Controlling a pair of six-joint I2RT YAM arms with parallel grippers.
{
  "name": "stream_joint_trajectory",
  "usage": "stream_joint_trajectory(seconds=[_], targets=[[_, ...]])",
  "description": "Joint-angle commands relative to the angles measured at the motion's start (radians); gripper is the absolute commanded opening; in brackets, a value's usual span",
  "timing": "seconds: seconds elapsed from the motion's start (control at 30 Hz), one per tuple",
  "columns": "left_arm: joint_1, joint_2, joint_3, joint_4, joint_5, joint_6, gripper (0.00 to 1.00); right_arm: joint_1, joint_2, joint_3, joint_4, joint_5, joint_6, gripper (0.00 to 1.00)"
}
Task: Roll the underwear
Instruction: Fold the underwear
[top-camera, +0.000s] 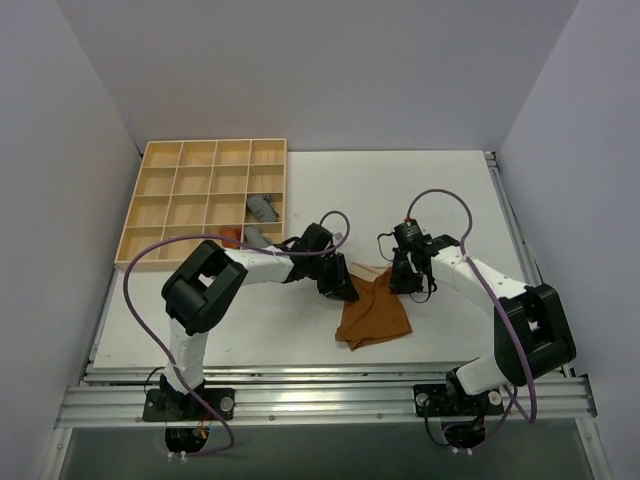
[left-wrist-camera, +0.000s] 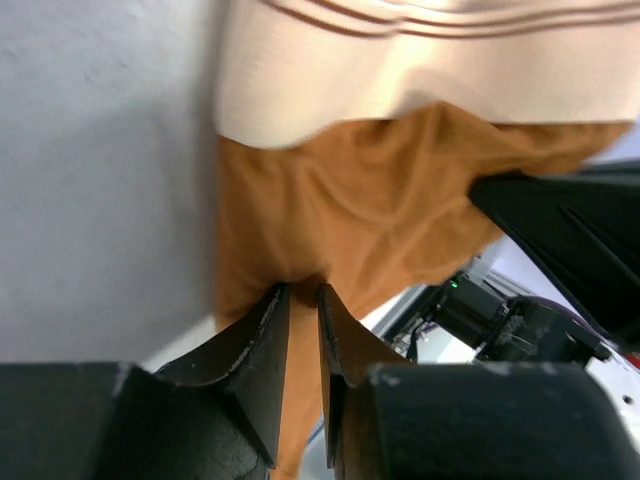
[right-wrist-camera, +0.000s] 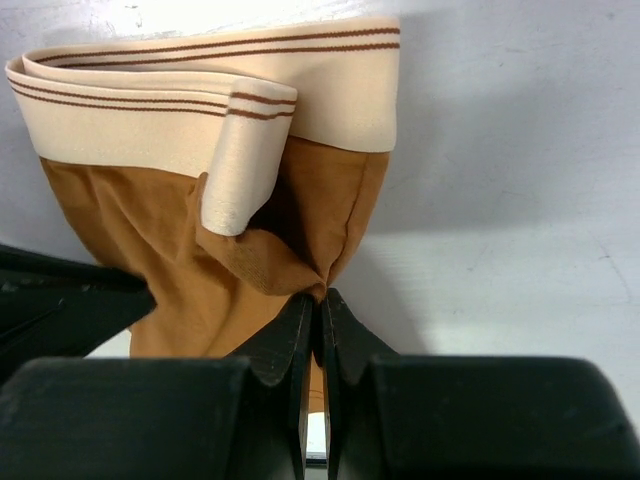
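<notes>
Underwear (top-camera: 375, 312) lies crumpled on the white table (top-camera: 430, 190) between the two arms, caramel cloth with its pale band (right-wrist-camera: 150, 110) doubled over on itself. The left gripper (left-wrist-camera: 303, 292) is still closing on the brown cloth and the right gripper (right-wrist-camera: 318, 300) is closed tight on a pinch of it, one at either side. Looks light, thin and limp, likely to sag and bunch when lifted; the firmer band seems the surest place to hold and start the roll.

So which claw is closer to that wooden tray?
Left. The left gripper is closing on the underwear just off the tray's near-right corner. The right gripper pinches the underwear's other side, farther off.
</notes>
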Motion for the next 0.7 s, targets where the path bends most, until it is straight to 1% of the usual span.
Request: stream_joint_trajectory(seconds=[0.0, 0.07, 0.17, 0.27, 0.5, 0.57, 0.6, 0.67], targets=[[-0.007, 0.059, 0.019, 0.063, 0.010, -0.003, 0.26, -0.008, -0.027, 0.020, -0.058, -0.008, -0.019, 0.00], [-0.015, 0.077, 0.013, 0.063, -0.009, 0.000, 0.25, -0.006, -0.033, 0.040, -0.066, -0.028, -0.016, 0.00], [-0.022, 0.102, 0.030, -0.009, -0.037, 0.020, 0.25, 0.008, -0.017, 0.086, -0.079, -0.076, -0.016, 0.00], [-0.024, 0.115, 0.031, -0.007, -0.040, 0.021, 0.25, 0.032, 0.002, 0.116, -0.073, -0.108, 0.001, 0.00], [-0.025, 0.114, 0.053, -0.012, -0.046, 0.015, 0.24, 0.078, 0.072, 0.119, 0.014, -0.183, 0.068, 0.00], [-0.025, 0.112, 0.059, -0.026, -0.049, 0.017, 0.24, 0.093, 0.089, 0.119, 0.034, -0.199, 0.084, 0.04], [-0.025, 0.112, 0.062, -0.032, -0.052, 0.021, 0.24, 0.107, 0.092, 0.121, 0.048, -0.199, 0.091, 0.11], [-0.025, 0.112, 0.067, -0.035, -0.053, 0.021, 0.24, 0.113, 0.092, 0.110, 0.074, -0.215, 0.108, 0.18]])
